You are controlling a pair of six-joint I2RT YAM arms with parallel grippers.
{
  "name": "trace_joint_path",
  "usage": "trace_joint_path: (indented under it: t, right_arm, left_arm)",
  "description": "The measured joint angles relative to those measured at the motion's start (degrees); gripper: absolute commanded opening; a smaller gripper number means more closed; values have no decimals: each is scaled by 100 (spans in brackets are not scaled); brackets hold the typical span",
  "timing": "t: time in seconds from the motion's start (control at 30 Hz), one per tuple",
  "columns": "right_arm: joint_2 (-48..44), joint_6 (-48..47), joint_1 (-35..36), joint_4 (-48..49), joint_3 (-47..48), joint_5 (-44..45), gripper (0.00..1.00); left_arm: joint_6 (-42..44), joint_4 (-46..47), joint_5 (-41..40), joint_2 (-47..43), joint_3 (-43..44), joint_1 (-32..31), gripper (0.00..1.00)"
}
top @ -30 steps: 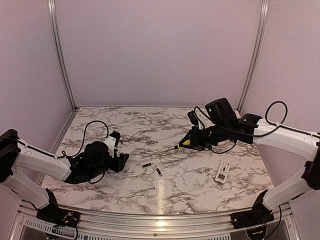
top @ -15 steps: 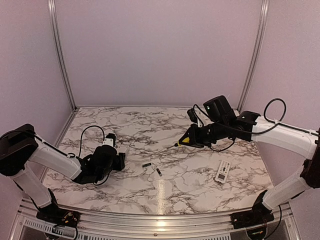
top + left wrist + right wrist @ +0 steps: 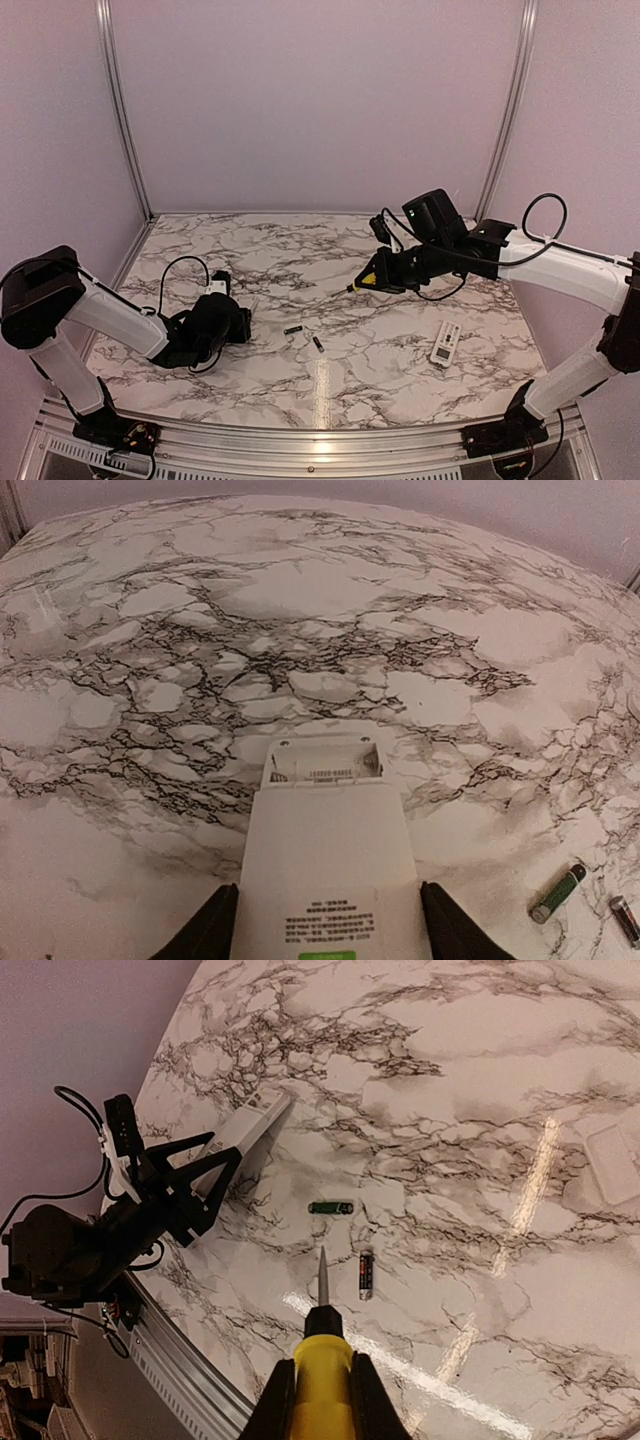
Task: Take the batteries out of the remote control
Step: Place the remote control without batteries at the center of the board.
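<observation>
Top external: two batteries (image 3: 292, 329) are seen loose on table (image 3: 330, 250), right of left gripper (image 3: 327, 925), nearer it.
Left gripper: remote (image 3: 325, 830) is clamped; bay (image 3: 322, 762) apparently empty.
Right gripper (image 3: 318, 1390): screwdriver (image 3: 321, 1350) is clenched.

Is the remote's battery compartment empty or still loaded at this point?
Empty. In the left wrist view the battery compartment of the remote stands open with nothing inside; two batteries lie on the table.

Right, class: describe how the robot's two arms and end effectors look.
The left arm and right arm have white tubular links with black joints. Loose black cables loop near each wrist. The left end effector and right end effector are black, each with two angular fingers.
</observation>
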Motion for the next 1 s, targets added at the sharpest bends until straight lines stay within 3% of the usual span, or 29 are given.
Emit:
trace_joint_path:
  t: [0.13,0.23,0.4,0.77,1.0]
  right_arm:
    - [0,-17,0,0,0,0,0]
    - [-2,-17,0,0,0,2,0]
    - [-31,-15,0,-4,-4,59,0]
    - [-293,35,0,-2,-205,199,0]
    - [-275,116,0,15,-350,278,0]
  left_arm:
    - [-59,-2,20,0,0,0,60]
    - [-57,-2,39,0,0,-2,79]
    - [-79,-17,87,-42,-48,-4,98]
    - [63,-160,151,-566,-120,-4,99]
    - [472,-446,197,-1486,-164,-4,99]
